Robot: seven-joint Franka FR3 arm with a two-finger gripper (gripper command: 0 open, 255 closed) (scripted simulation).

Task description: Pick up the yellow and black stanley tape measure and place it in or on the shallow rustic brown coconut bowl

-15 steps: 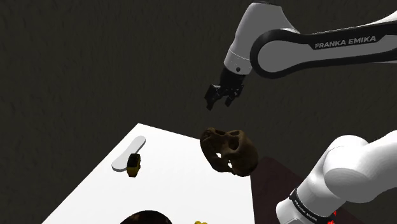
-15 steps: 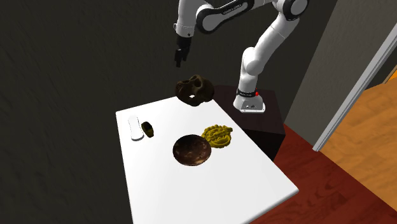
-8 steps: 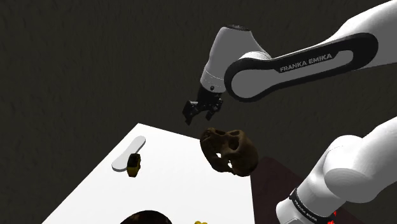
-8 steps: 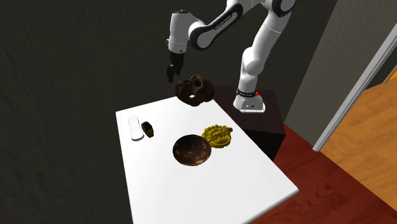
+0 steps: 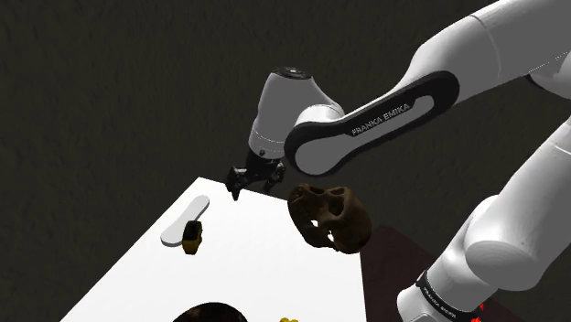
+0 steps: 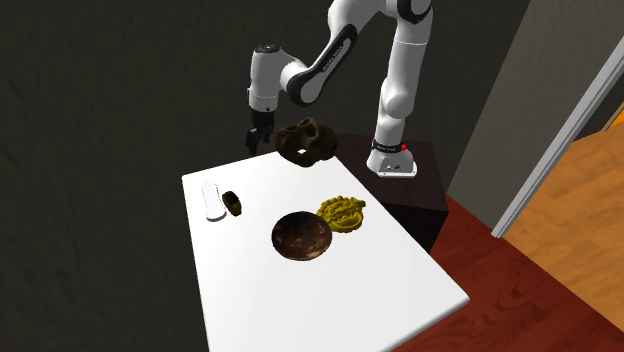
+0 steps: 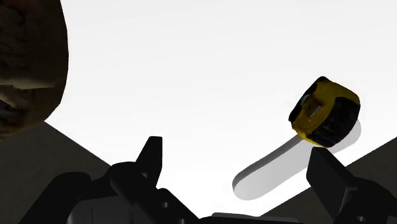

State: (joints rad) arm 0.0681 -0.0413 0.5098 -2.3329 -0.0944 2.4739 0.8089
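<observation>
The yellow and black tape measure [image 5: 192,238] [image 6: 232,203] lies near the table's far corner, against a flat white oblong piece [image 5: 181,224] [image 6: 211,199]. The round dark brown bowl [image 6: 302,236] [image 5: 210,313] sits mid-table and holds nothing. My gripper [image 5: 245,179] [image 6: 256,138] hangs open above the table's far edge, between the tape measure and a brown skull-like object [image 5: 329,217]. In the wrist view the tape measure [image 7: 324,111] lies ahead of the right finger [image 7: 331,178], and nothing is between the fingers of the gripper [image 7: 238,172].
The skull-like object [image 6: 307,140] [image 7: 28,63] stands at the far table edge, close beside the gripper. A yellow knotted item [image 6: 342,212] lies next to the bowl. The white table [image 6: 330,300] runs toward the camera. The stand [image 6: 400,170] is beyond it, with wood floor at the second exterior view's right.
The arm has swung down and toward the shoulder view's left, bringing the gripper from high above the skull-like object to just over the table's far edge. The fingers remain open.
</observation>
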